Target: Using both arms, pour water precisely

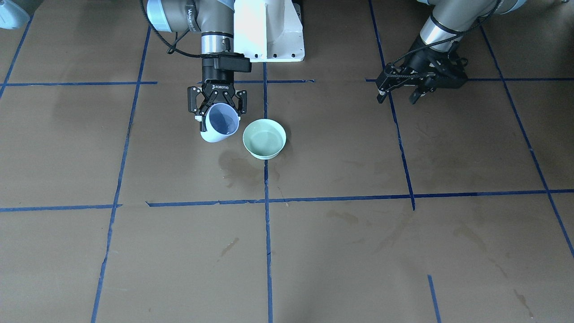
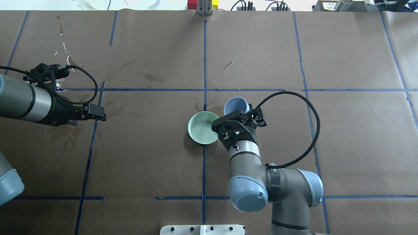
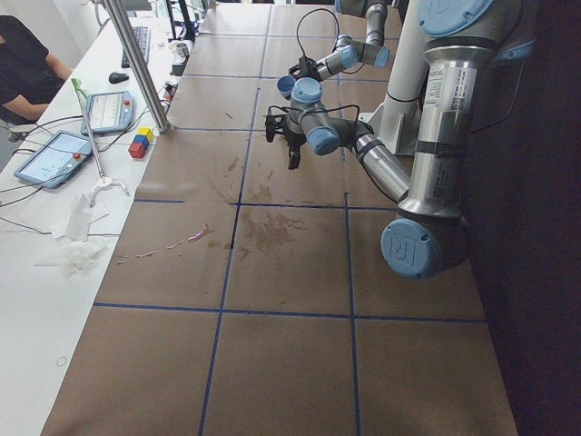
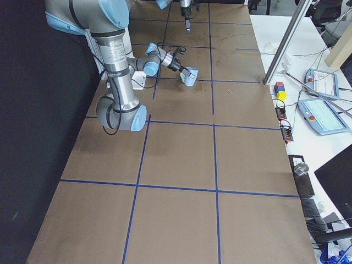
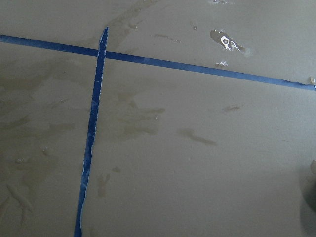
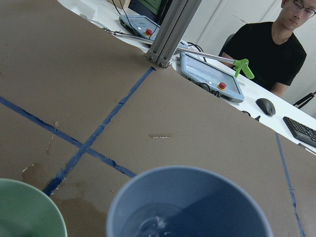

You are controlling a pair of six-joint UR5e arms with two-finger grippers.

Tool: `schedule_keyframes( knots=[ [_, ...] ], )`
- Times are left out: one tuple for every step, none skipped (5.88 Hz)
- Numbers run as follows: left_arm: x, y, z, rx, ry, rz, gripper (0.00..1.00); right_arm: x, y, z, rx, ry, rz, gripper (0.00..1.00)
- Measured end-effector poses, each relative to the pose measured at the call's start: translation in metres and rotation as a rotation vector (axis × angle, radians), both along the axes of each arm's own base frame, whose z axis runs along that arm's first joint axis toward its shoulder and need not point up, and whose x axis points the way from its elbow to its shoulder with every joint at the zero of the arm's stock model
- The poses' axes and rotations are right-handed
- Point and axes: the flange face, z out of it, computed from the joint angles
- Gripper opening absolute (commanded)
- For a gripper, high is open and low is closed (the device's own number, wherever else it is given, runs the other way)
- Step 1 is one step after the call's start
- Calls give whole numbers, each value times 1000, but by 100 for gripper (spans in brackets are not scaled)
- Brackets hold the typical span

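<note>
Right gripper is clamped around the sides of the blue cup, which is tilted and held just beside the green bowl near the table's middle. The water shimmers low inside the cup. Left gripper hangs well apart, fingers spread, holding nothing; wet stains darken the paper by the bowl.
</note>
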Motion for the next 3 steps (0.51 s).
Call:
schedule_keyframes(
  knots=[
    [-1,-1,0,6,-6,-10,100,-5,0,-5,4,50,-12,10],
    [-1,-1,-1,9,-6,-14,100,-16,-2,-2,8,97,-23,10],
    [-2,-1,-2,12,-3,-14,100,-31,-5,3,9,138,-31,10]
  ],
)
